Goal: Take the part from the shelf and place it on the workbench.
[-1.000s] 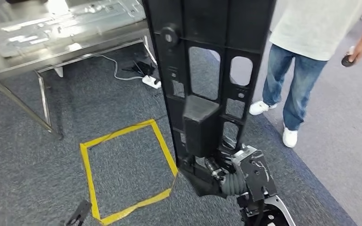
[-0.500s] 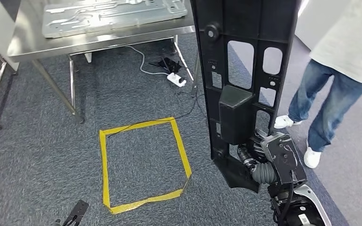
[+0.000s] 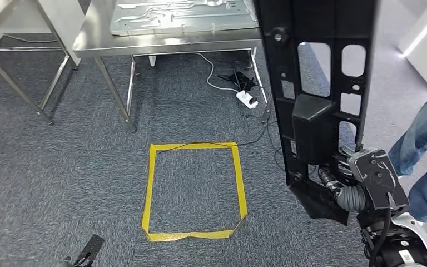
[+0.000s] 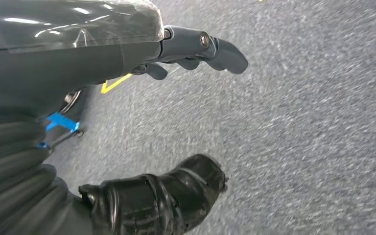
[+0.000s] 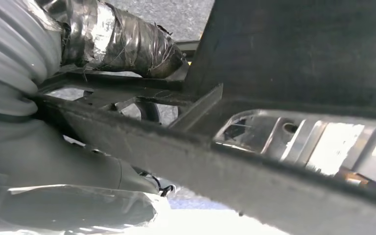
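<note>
Right hand (image 3: 342, 192): fingers (image 5: 127, 41) wrapped in silvery tape, curled round a rib at the lower end of the black part (image 3: 317, 83), grasping it. The part stands nearly upright in the head view, a long black plastic panel with several rectangular cut-outs, a round knob near its top and a boxy block at mid-height; it rises out of the top of the frame, held off the floor and well apart from the bench (image 3: 167, 41). In the right wrist view its ribbed underside crosses close to the camera. Left hand (image 4: 176, 51): hangs over grey carpet (image 4: 298, 122), fingers (image 4: 225, 49) loosely extended with nothing between them, thumb apart. On the bench top lies a flat silver metal sheet panel (image 3: 183, 11) with stamped shapes. Under the bench, a white power strip (image 3: 247, 100) with cables. On the carpet before the bench, a square outlined in yellow tape (image 3: 192, 192), nothing inside it. At the right edge, a person's jeans-clad legs (image 3: 422, 150), just beside the right arm.
</note>
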You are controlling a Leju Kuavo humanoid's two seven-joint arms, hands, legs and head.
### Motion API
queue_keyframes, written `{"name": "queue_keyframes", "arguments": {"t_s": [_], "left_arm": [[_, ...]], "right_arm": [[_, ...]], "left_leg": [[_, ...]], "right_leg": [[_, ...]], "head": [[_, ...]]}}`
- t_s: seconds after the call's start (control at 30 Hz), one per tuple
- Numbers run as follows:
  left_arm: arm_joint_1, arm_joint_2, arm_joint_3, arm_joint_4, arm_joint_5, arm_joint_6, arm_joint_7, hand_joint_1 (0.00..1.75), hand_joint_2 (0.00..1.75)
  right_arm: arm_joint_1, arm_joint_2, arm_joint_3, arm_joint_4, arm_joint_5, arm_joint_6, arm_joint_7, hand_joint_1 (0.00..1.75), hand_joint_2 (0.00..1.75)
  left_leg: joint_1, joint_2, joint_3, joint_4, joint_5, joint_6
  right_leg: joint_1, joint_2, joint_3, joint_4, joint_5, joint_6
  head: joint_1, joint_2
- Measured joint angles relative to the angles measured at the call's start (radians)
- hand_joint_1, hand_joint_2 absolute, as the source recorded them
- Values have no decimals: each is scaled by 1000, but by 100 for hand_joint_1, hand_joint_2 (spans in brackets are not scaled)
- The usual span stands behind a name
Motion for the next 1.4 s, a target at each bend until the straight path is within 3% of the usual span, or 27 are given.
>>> {"name": "queue_keyframes", "arguments": {"t_s": [0.03, 0.1, 0.17, 0.2, 0.23, 0.3, 0.37, 0.5, 0.57, 0.63, 0.7, 0.73, 0.83, 0.9, 1.03, 1.1, 1.17, 1.2, 1.23, 1.27, 1.33, 1.4], "left_arm": [[0, 0, 0, 0, 0, 0, 0, 0, 175], [-1, 0, 0, 1, 0, -1, -1, 0, 175], [0, 1, 0, 1, 0, -2, -1, 0, 175], [2, 2, 0, 1, 0, -2, -1, 0, 175], [4, 2, 0, 1, 0, -3, -1, 0, 175], [6, 3, 0, 1, 0, -6, -1, 0, 175], [5, 3, 0, 1, 0, -9, -4, 0, 175], [8, 3, 0, 1, 3, -12, -14, 0, 175], [7, 3, 0, 1, 5, -13, -17, 0, 175], [6, 3, 0, 1, 6, -14, -17, 0, 175], [6, 3, 1, 1, 6, -14, -16, 0, 175], [6, 3, 1, 1, 6, -14, -15, 0, 175], [6, 2, 1, 1, 5, -14, -14, 0, 175], [6, 1, 1, 1, 4, -14, -14, 0, 175], [6, 0, 1, 1, 2, -14, -16, 0, 175], [6, -1, 1, 1, 1, -18, -26, 0, 175], [6, 0, 1, 1, 1, -30, -46, 0, 175], [7, 0, 1, 1, 1, -41, -55, 0, 175], [8, 1, 1, 1, 1, -56, -64, 0, 175], [8, 1, 1, 1, 2, -73, -71, 0, 175], [6, 3, 1, 1, 4, -106, -84, 0, 175], [4, 4, 1, 1, 4, -125, -93, 0, 175]], "right_arm": [[3, -1, -2, 0, -2, 0, -1, 175, 175], [10, -3, -9, 0, -8, 0, -2, 175, 175], [19, -5, -18, 0, -18, -1, -2, 175, 175], [24, -5, -22, 0, -25, -1, -1, 175, 175], [27, -5, -25, 0, -32, -3, 1, 175, 175], [33, -5, -30, 0, -44, -6, 3, 175, 175], [37, -5, -38, -1, -51, -11, 6, 175, 175], [46, -5, -50, -8, -57, -35, 15, 175, 175], [50, -5, -55, -12, -51, -47, 20, 175, 175], [56, -5, -59, -16, -44, -58, 25, 175, 175], [64, -5, -60, -20, -39, -67, 30, 175, 175], [67, -5, -60, -21, -38, -70, 34, 175, 175], [70, -6, -64, -30, -35, -77, 38, 175, 175], [70, -7, -68, -38, -33, -78, 38, 175, 175], [73, -10, -72, -49, -30, -82, 36, 175, 175], [75, -10, -73, -54, -27, -91, 29, 175, 175], [82, -10, -74, -56, -25, -99, 21, 175, 175], [87, -10, -74, -56, -25, -101, 17, 175, 175], [91, -10, -74, -56, -25, -102, 14, 175, 175], [93, -10, -74, -56, -25, -101, 9, 175, 175], [95, -10, -74, -60, -24, -99, 0, 175, 175], [94, -10, -75, -66, -23, -96, -8, 175, 175]], "left_leg": [[-2, 27, -11, 23, -16, -6], [-2, 89, -56, 122, -72, -17], [2, 108, -109, 233, -114, -24], [3, 110, -116, 248, -111, -26], [4, 112, -103, 226, -90, -27], [3, 117, -36, 103, -35, -24], [0, 122, 12, 13, -12, -12], [-1, 118, 22, -10, -9, 13], [3, 116, 27, -17, -6, 25], [1, 115, 28, -18, -7, 32], [-1, 111, 28, -18, -7, 33], [-1, 108, 29, -18, -7, 33], [-3, 100, 33, -17, -7, 31], [-4, 97, 32, -17, -6, 22], [-4, 99, 25, -5, -18, -1], [-2, 104, -12, 82, -71, -10], [0, 108, -70, 210, -129, -17], [1, 109, -87, 246, -137, -19], [2, 110, -87, 247, -126, -21], [4, 111, -66, 206, -97, -22], [4, 114, 4, 69, -39, -22], [2, 114, 44, -9, -24, -12]], "right_leg": [[-3, -12, 5, -6, 3, -5], [-4, -35, 10, -10, 3, -12], [-3, -55, 10, -8, 1, -15], [-3, -62, 10, -6, -1, -14], [-4, -69, 11, -5, -3, -12], [-5, -78, 12, 1, -9, -4], [-1, -84, 10, 7, -15, 6], [0, -80, 10, 9, -21, 26], [-3, -62, -17, 70, -61, 34], [-4, -49, -78, 199, -121, 38], [-4, -47, -122, 280, -138, 39], [-4, -46, -117, 266, -118, 37], [1, -41, -27, 68, -21, 23], [7, -40, 3, -2, -4, 15], [3, -44, 14, -18, 6, -2], [-2, -48, 18, -25, 11, -9], [-2, -51, 18, -24, 11, -11], [-2, -52, 18, -23, 10, -11], [-3, -53, 18, -22, 9, -10], [-4, -53, 18, -20, 7, -9], [-5, -53, 17, -13, 0, -1], [-2, -53, 15, -6, -7, 11]], "head": [[-3, 0], [-9, 0], [-10, 0], [-11, 0], [-11, 0], [-11, 0], [-10, 0], [-9, 0], [-5, 0], [-3, 0], [-2, 0], [-2, 0], [-2, 0], [-3, 0], [-4, 0], [-7, 0], [-9, 0], [-9, 0], [-9, 0], [-9, 0], [-9, 0], [-9, 0]]}}
